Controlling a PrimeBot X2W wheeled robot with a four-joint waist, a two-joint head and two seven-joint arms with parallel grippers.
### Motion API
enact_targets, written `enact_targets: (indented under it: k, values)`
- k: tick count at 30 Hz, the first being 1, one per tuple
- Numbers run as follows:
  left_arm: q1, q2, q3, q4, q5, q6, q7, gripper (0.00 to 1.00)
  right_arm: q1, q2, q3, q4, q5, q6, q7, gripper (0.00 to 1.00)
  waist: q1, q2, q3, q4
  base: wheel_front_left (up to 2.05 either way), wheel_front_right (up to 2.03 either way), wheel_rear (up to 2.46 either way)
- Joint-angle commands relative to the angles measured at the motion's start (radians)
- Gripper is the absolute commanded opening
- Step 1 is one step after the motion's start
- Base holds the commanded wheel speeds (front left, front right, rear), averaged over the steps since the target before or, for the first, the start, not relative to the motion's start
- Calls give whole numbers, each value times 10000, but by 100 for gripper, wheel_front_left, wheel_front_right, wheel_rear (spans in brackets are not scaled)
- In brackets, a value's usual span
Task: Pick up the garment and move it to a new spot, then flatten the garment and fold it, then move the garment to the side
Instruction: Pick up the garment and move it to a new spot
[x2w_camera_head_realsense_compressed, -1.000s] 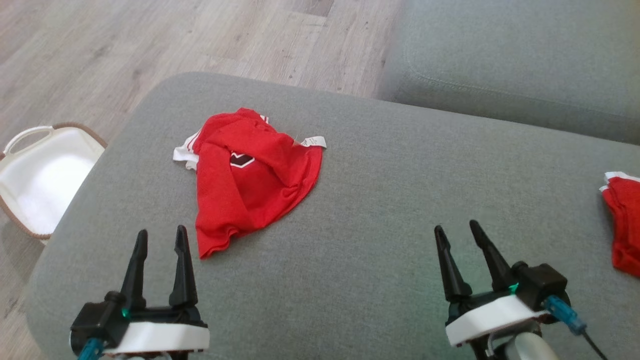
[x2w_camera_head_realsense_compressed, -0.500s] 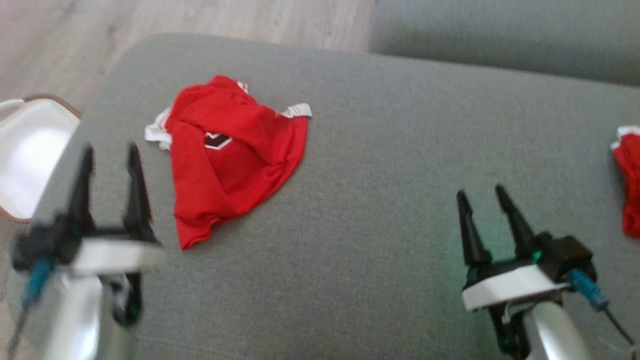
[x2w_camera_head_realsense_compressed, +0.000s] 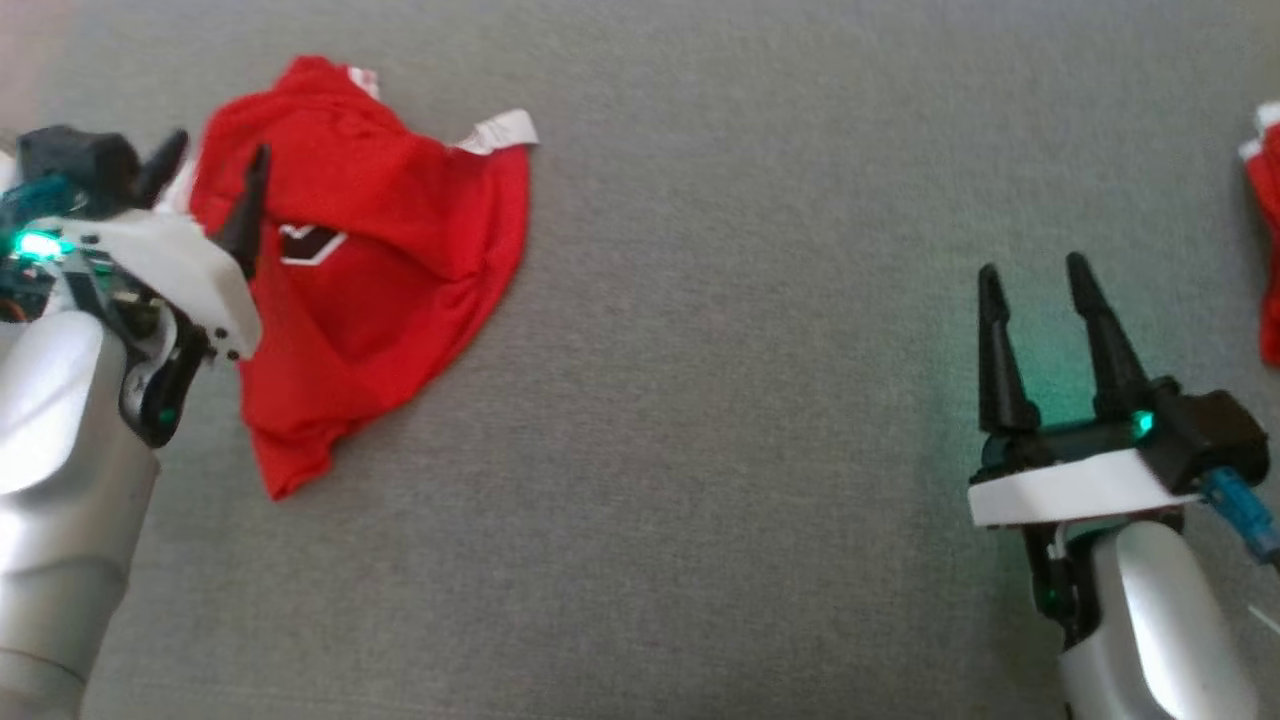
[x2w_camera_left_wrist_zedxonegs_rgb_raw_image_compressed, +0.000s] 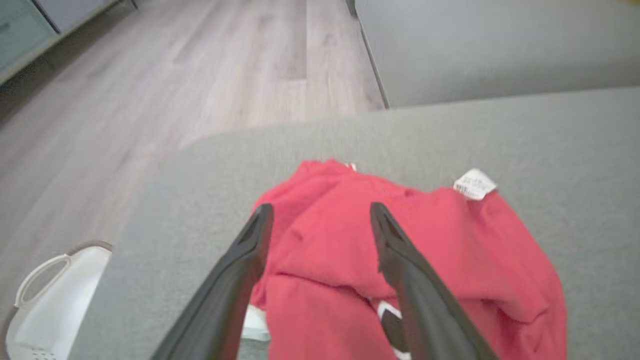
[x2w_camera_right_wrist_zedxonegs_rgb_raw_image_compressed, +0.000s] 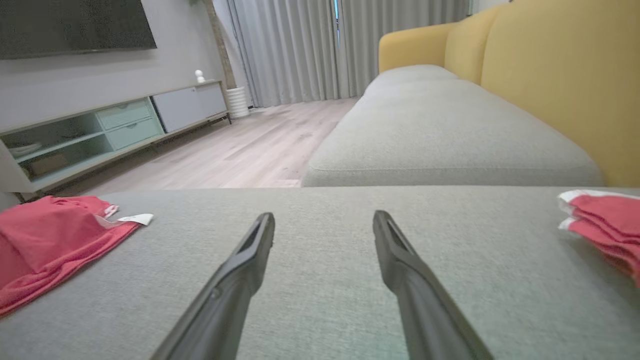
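Note:
The garment (x2w_camera_head_realsense_compressed: 390, 250) is a crumpled red piece with white trim, a dark logo and a white label, lying on the grey cushion (x2w_camera_head_realsense_compressed: 700, 450) at the upper left. My left gripper (x2w_camera_head_realsense_compressed: 218, 160) hovers open over its left edge. In the left wrist view the garment (x2w_camera_left_wrist_zedxonegs_rgb_raw_image_compressed: 440, 260) lies under and between the spread fingers of that gripper (x2w_camera_left_wrist_zedxonegs_rgb_raw_image_compressed: 321, 207), which hold nothing. My right gripper (x2w_camera_head_realsense_compressed: 1033, 270) stands open over bare cushion at the lower right, well away from the garment. The right wrist view shows the garment (x2w_camera_right_wrist_zedxonegs_rgb_raw_image_compressed: 45, 235) far to the left of the open right gripper (x2w_camera_right_wrist_zedxonegs_rgb_raw_image_compressed: 324, 215).
More red fabric with white trim (x2w_camera_head_realsense_compressed: 1268, 250) lies at the cushion's right edge, seen as a folded stack (x2w_camera_right_wrist_zedxonegs_rgb_raw_image_compressed: 605, 220) from the right wrist. A white basket (x2w_camera_left_wrist_zedxonegs_rgb_raw_image_compressed: 45, 300) stands on the wooden floor (x2w_camera_left_wrist_zedxonegs_rgb_raw_image_compressed: 150, 100) off the cushion's left end. A second grey cushion (x2w_camera_right_wrist_zedxonegs_rgb_raw_image_compressed: 440, 135) and yellow backrest (x2w_camera_right_wrist_zedxonegs_rgb_raw_image_compressed: 565, 75) lie beyond.
The head camera has tilted down, so the whole picture shifted. My left gripper has reached forward from the near cushion to the garment's left edge. The right gripper stays open over bare cushion.

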Motion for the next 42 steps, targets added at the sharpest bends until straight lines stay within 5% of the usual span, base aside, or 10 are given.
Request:
enact_targets:
  k: [1, 10, 11, 12, 17, 27, 33, 42]
  values:
    - [-545, 765, -198, -22, -459, 19, 441, 100, -235, -16, 155, -342, -117, 65, -109, 100, -3, 0, 430, -350, 0, 0, 0]
    - [-872, 1379, -2319, 335, -2806, 18, 2491, 100, -346, -16, 74, -579, -169, 65, -109, 100, -3, 0, 857, -673, 0, 0, 0]
    - [-872, 1436, -2530, 219, -3079, 18, 2586, 25, -344, -16, 70, -594, -166, 65, -109, 100, -3, 0, 864, -693, 0, 0, 0]
    - [-878, 1509, -2696, 101, -3344, 18, 2587, 0, -340, -16, 73, -604, -163, 65, -109, 100, -3, 0, 861, -712, 0, 0, 0]
    - [-1093, 1738, -3036, -189, -3936, 18, 1142, 0, -311, -16, 137, -531, -82, 65, -109, 100, -3, 0, 593, -770, 0, 0, 0]
    - [-1288, 1165, -3290, -1230, -4606, 18, -2034, 0, -273, -16, 327, -269, 292, 65, -109, 100, -3, 0, -375, -1008, 0, 0, 0]
    - [-1342, 283, -3496, -1873, -4524, 81, -2848, 0, -188, -16, 455, -171, 577, 65, -109, 100, -3, 0, -799, -1420, 0, 0, 0]
    - [-2094, -1413, -3705, -2168, -4173, 917, -3251, 0, -334, -16, 759, -181, 1038, 65, -109, 100, -3, 0, -859, -2368, 0, 0, 0]
